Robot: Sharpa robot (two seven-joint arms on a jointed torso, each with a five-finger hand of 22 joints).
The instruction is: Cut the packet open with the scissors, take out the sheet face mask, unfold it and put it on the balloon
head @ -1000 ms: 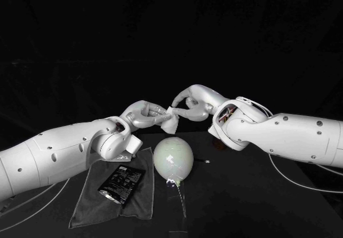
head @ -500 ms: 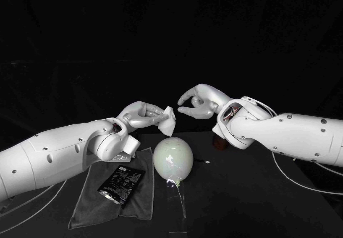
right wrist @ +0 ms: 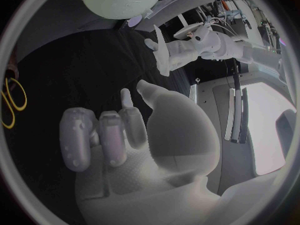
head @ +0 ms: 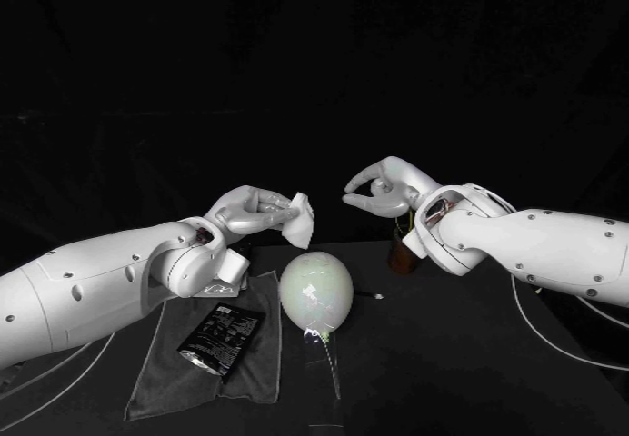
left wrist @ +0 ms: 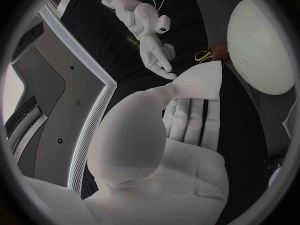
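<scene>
Two hands are raised above the black table (head: 459,363) in the middle of the head view, apart from each other with a dark gap between them. Your left hand (head: 255,211), just left of centre, grips the sheet face mask (head: 300,221). The mask is a folded white piece, pinched at its upper part between thumb and fingers, with its lower corner hanging free above the balloon (head: 317,291) and not touching it. The left wrist view confirms this: the mask (left wrist: 203,80) sticks out past the fingertips as a pale wedge. Your right hand (head: 384,186), right of centre and slightly higher, holds nothing. Its fingers are curled in toward the thumb, and the right wrist view shows the same curl (right wrist: 119,135). The balloon, pale and egg-shaped, lies on the table at centre frame, below the two hands, with its knotted end toward the bottom edge. The black packet (head: 220,338) rests on a grey cloth (head: 164,372) at lower left, just beside the balloon. The scissors (right wrist: 14,102) stand in the brown cup, and of them you can make out only the yellow handle loops. A small white speck (head: 377,296) sits on the table right of the balloon.
</scene>
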